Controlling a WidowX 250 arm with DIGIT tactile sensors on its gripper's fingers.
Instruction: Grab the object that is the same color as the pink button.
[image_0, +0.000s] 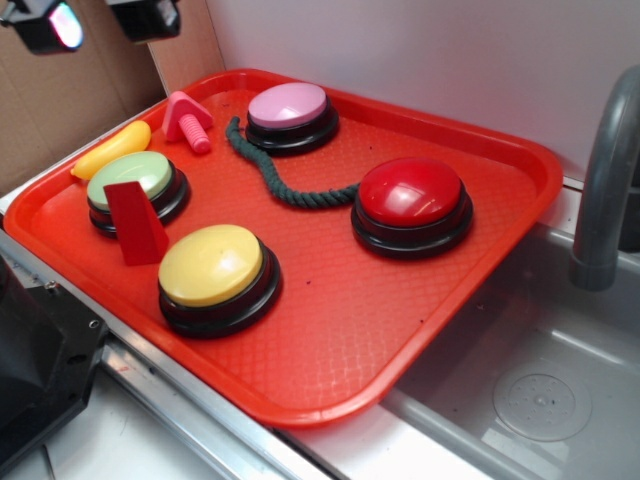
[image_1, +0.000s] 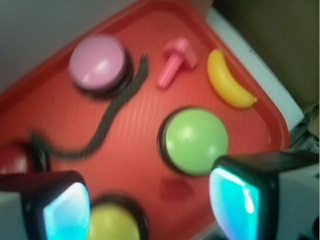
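The small pink toy with a triangular head and ribbed shaft lies on the red tray at its far left, between the yellow banana and the pink button. In the wrist view the pink toy lies right of the pink button. My gripper hangs high above the tray's far left corner. In the wrist view the gripper is open and empty, its fingers wide apart, well above the tray.
On the tray are a pale green button, a yellow button, a red button, a red wedge block and a dark green rope. A grey sink with a faucet lies right.
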